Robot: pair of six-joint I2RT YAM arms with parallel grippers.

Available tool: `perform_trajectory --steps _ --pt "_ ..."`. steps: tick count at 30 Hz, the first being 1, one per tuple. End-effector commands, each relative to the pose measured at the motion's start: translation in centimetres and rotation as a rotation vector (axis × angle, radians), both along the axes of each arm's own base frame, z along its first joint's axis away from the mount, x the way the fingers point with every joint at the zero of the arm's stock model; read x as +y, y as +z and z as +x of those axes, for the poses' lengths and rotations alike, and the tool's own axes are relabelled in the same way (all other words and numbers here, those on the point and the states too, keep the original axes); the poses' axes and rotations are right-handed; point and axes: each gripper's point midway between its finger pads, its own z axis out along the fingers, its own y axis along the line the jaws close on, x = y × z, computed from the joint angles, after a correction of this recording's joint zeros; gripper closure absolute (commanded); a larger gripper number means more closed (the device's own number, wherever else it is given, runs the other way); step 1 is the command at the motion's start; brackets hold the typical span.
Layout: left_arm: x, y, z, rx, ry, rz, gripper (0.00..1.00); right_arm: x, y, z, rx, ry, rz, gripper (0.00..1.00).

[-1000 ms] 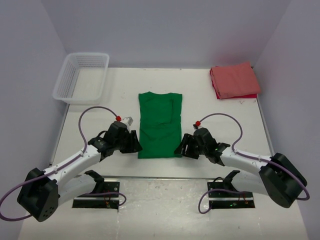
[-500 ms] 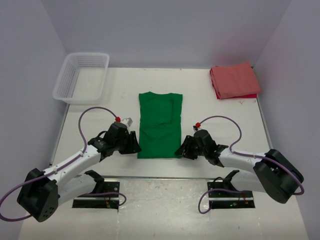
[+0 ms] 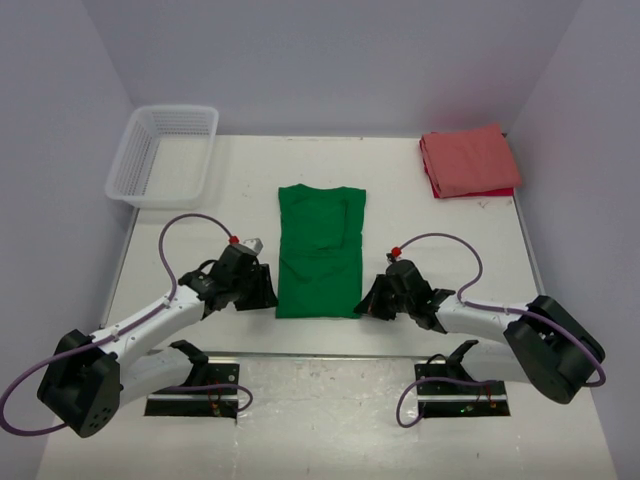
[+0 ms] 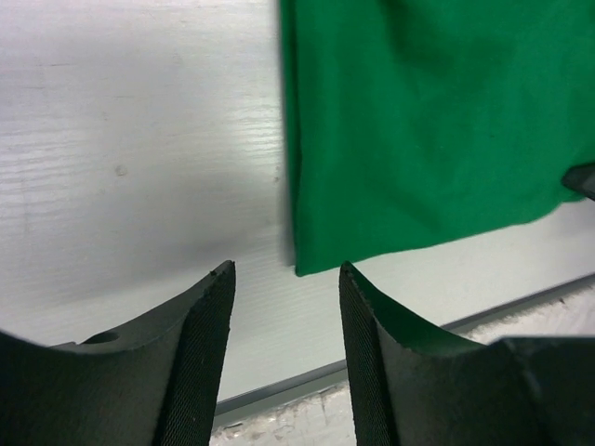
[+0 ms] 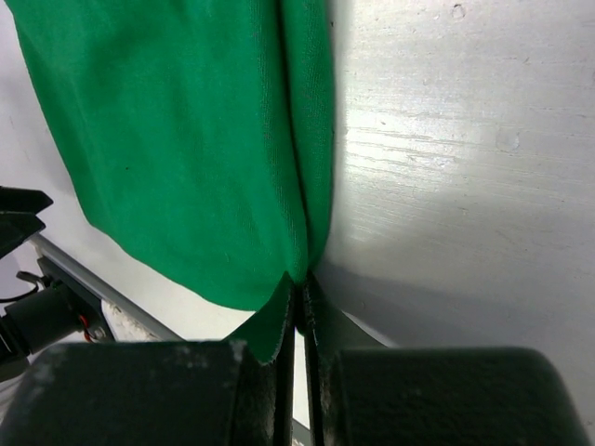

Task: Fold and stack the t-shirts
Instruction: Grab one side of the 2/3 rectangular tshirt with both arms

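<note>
A green t-shirt [image 3: 320,250], folded into a long strip, lies flat mid-table. My right gripper [image 3: 366,306] sits at its near right corner, shut on the hem; the right wrist view shows green cloth [image 5: 186,139] pinched between the closed fingers [image 5: 299,295]. At the near left corner my left gripper [image 3: 270,298] stands open, and in the left wrist view the shirt's corner [image 4: 307,260] lies just ahead of the gap [image 4: 286,271], apart from both fingers. A salmon-red t-shirt [image 3: 468,160] rests folded at the far right corner.
A white mesh basket [image 3: 165,153] stands at the far left of the table. The table's near edge [image 4: 390,358] runs just below both grippers, close to the arm bases.
My right gripper has closed from open onto the green shirt's near right corner and slid slightly nearer. The left gripper edged a little toward the near left corner, still open.
</note>
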Motion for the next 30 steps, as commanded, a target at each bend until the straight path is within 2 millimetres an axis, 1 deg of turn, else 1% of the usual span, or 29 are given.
perform_trajectory --steps 1,3,6,9,13,14,16,21,23,25,26,27,30 --pt "-2.4 0.4 -0.8 0.034 -0.048 -0.139 0.49 -2.1 -2.3 -0.9 0.053 -0.008 -0.138 1.00" --pt "-3.2 -0.4 -1.5 0.069 -0.065 -0.194 0.49 -2.0 -2.2 -0.8 0.049 -0.008 -0.138 1.00" --pt "-3.3 -1.0 -1.9 0.085 -0.065 -0.202 0.48 -2.1 -2.3 -0.9 0.050 -0.005 -0.141 1.00" --pt "-3.0 -1.3 -1.7 0.086 -0.052 -0.180 0.48 -2.2 -2.2 -1.0 0.050 -0.007 -0.137 1.00" --pt "-2.3 -2.2 -1.6 0.100 -0.036 -0.126 0.48 -2.0 -2.0 -1.1 0.046 -0.003 -0.123 1.00" --pt "-2.5 -2.2 -1.3 0.090 -0.038 -0.131 0.48 -2.0 -2.0 -1.0 0.044 -0.004 -0.120 1.00" --pt "-2.5 -2.9 -1.3 0.105 -0.037 -0.126 0.48 -1.9 -2.1 -1.1 0.048 -0.004 -0.117 1.00" --pt "-2.9 -3.6 -1.0 0.114 -0.036 -0.135 0.49 -2.0 -2.1 -1.2 0.049 -0.004 -0.120 1.00" --pt "-3.0 -3.6 -1.0 0.116 -0.036 -0.142 0.54 -2.2 -2.0 -1.2 0.048 -0.009 -0.124 1.00" --pt "-3.0 -3.6 -1.3 0.123 -0.036 -0.145 0.77 -2.2 -1.9 -1.2 0.049 -0.011 -0.128 1.00" --pt "-3.1 -3.6 -1.3 0.122 -0.039 -0.150 0.90 -2.2 -2.0 -1.2 0.049 -0.009 -0.132 1.00" --pt "-3.1 -3.5 -1.4 0.126 -0.040 -0.156 1.00 -2.3 -2.2 -1.4 0.056 -0.002 -0.143 1.00" --pt "-3.1 -3.0 -1.6 0.114 -0.035 -0.170 1.00 -2.4 -2.3 -1.5 0.065 0.025 -0.191 1.00"
